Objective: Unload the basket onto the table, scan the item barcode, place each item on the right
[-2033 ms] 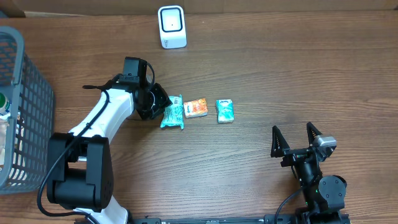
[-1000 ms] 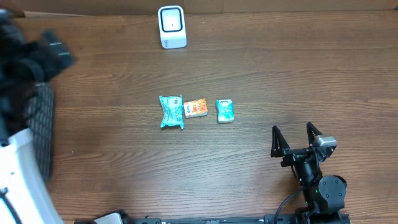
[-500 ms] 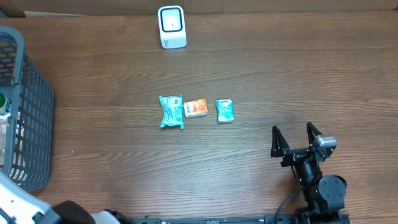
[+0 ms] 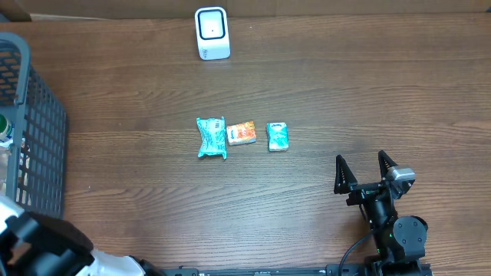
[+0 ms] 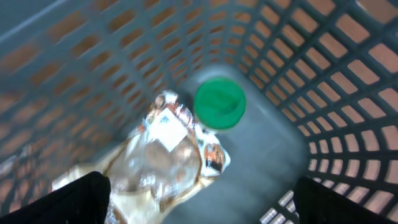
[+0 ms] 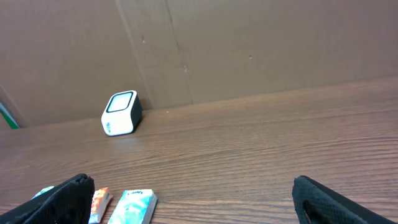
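Left tool (image 5: 202, 202) spread, foil packet (image 5: 163, 155) beneath

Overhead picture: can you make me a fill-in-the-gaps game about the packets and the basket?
The small packet in the middle of the row of three is coloured ___. The round green lid lies inside the grey plastic mesh ___. The right gripper has its jaws ___, holding nothing.
Missing words: orange; basket; open.
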Controlling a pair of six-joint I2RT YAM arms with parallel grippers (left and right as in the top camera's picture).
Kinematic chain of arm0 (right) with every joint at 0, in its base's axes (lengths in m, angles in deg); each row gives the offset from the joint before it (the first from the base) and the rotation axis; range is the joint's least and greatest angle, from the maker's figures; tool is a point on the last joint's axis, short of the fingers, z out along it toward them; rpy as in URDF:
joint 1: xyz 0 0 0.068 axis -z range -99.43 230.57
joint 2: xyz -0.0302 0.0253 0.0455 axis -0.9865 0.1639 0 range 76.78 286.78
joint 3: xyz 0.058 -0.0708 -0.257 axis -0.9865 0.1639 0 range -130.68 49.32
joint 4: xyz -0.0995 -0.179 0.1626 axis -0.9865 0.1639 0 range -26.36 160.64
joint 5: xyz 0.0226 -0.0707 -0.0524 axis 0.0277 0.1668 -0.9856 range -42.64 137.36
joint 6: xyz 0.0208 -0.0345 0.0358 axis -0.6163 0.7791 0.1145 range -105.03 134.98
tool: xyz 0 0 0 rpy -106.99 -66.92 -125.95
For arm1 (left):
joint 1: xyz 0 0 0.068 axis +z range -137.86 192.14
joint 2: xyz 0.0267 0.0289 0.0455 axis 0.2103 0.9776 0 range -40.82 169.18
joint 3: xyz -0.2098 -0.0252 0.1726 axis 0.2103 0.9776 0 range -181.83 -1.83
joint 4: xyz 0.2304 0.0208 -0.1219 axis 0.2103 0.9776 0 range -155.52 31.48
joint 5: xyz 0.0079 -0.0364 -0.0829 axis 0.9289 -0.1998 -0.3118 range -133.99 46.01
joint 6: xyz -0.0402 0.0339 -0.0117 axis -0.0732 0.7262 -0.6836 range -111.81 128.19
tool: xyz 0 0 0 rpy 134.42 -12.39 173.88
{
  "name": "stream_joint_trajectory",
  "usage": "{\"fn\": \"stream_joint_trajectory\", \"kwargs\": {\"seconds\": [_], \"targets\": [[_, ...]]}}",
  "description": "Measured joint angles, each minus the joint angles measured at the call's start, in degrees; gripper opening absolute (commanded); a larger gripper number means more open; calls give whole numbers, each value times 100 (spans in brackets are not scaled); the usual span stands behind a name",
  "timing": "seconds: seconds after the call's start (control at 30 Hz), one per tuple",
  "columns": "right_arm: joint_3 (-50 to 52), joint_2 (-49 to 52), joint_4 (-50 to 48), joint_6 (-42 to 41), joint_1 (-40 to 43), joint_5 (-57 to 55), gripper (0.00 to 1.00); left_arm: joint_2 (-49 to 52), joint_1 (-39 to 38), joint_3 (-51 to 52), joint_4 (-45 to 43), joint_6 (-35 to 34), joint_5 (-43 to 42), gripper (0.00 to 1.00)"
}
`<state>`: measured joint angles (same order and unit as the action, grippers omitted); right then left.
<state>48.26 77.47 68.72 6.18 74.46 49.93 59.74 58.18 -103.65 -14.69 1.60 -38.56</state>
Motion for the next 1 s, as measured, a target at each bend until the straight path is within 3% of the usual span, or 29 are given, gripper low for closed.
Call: {"fn": "stream_joint_trajectory", "kwargs": {"seconds": [0.17, 0.63, 1.0], "targets": [[0, 0, 0, 4, 2, -2, 100, 516, -151, 0, -549, 461, 87, 100], [0, 0, 2, 2, 2, 0, 100, 1788, -144, 0, -1746, 938, 177, 100], [0, 0, 0, 2, 0, 0, 100, 2229, -144, 0, -1917, 984, 195, 100]]}}
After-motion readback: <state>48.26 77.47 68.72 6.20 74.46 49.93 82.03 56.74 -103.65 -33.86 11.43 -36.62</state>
